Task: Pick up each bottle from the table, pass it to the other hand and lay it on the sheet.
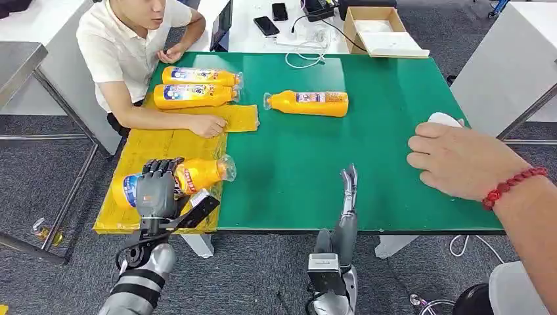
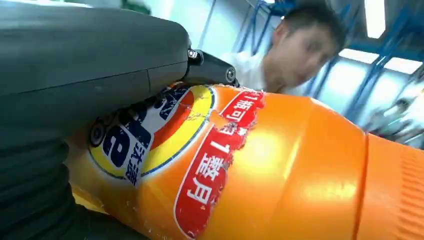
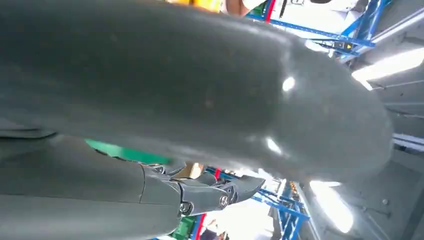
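My left hand [image 1: 155, 190] grips an orange bottle [image 1: 200, 174] around its labelled middle, low over the near end of the yellow sheet [image 1: 164, 146]. The bottle lies sideways with its neck pointing right; I cannot tell if it touches the sheet. In the left wrist view the bottle [image 2: 280, 170] sits close under my left hand [image 2: 75, 65]. Two more orange bottles [image 1: 197, 76] [image 1: 194, 96] lie on the sheet's far end. Another bottle [image 1: 309, 103] lies on the green table [image 1: 381, 151]. My right hand [image 1: 348, 197] is at the table's front edge, fingers straight and holding nothing; its fingers [image 3: 220, 192] are bare.
A seated person rests a hand [image 1: 207, 125] on the sheet near the two far bottles. Another person's hand [image 1: 460, 161] with a red bead bracelet hovers over the table's right side, near a white object [image 1: 445, 119]. Phones, cables and a cardboard box [image 1: 378, 29] lie behind.
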`<state>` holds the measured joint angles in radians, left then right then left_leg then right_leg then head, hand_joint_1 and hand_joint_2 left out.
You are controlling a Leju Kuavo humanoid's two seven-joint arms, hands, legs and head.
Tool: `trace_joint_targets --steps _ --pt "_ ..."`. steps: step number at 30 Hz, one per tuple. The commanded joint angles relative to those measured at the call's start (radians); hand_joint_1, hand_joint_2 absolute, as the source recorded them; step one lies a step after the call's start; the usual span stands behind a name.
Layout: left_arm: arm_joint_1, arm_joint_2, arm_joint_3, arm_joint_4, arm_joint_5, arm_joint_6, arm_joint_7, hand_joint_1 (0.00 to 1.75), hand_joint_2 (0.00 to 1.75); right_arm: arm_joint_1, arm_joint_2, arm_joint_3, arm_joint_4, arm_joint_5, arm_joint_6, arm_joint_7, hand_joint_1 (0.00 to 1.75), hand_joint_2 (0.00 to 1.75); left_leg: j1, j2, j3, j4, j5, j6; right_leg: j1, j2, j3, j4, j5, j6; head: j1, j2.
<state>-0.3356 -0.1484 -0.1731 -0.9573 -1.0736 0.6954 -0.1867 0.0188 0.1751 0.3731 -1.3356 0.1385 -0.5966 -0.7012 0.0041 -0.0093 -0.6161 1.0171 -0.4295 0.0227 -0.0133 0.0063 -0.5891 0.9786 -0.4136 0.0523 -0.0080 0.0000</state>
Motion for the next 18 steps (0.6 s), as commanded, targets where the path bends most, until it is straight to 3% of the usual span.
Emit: trace_joint_targets --steps 1,9,15,18 --pt "-0.258 0.016 0.138 0.509 -0.100 0.003 0.086 1.75 1.75 -0.026 0.013 -0.014 0.055 -0.007 -0.001 0.003 0.00 0.00 0.000 0.000 0.006 -0.001 -0.001 -0.002 0.001 -0.002 0.006 0.000 -0.002 -0.003 0.000 0.000" --pt "-0.331 0.015 0.126 0.645 -0.103 -0.162 0.172 1.75 1.75 -0.046 0.017 -0.034 0.103 -0.012 0.008 0.003 0.00 0.00 0.001 -0.001 0.004 0.000 -0.001 -0.001 0.001 -0.001 0.005 0.000 -0.002 -0.002 0.000 0.000" --pt "-0.342 0.001 0.146 0.681 -0.055 -0.390 0.176 1.75 1.75 -0.064 0.018 -0.063 0.154 -0.018 0.012 0.003 0.00 0.00 0.000 -0.001 0.004 -0.001 0.000 -0.001 0.000 0.000 0.005 -0.001 0.000 -0.002 0.000 0.000" --pt "-0.342 0.001 0.146 0.681 -0.055 -0.390 0.176 1.75 1.75 -0.064 0.018 -0.063 0.154 -0.018 0.012 0.003 0.00 0.00 0.000 -0.005 0.010 -0.002 0.000 -0.001 0.000 -0.004 0.011 -0.001 -0.001 -0.002 0.000 0.000"
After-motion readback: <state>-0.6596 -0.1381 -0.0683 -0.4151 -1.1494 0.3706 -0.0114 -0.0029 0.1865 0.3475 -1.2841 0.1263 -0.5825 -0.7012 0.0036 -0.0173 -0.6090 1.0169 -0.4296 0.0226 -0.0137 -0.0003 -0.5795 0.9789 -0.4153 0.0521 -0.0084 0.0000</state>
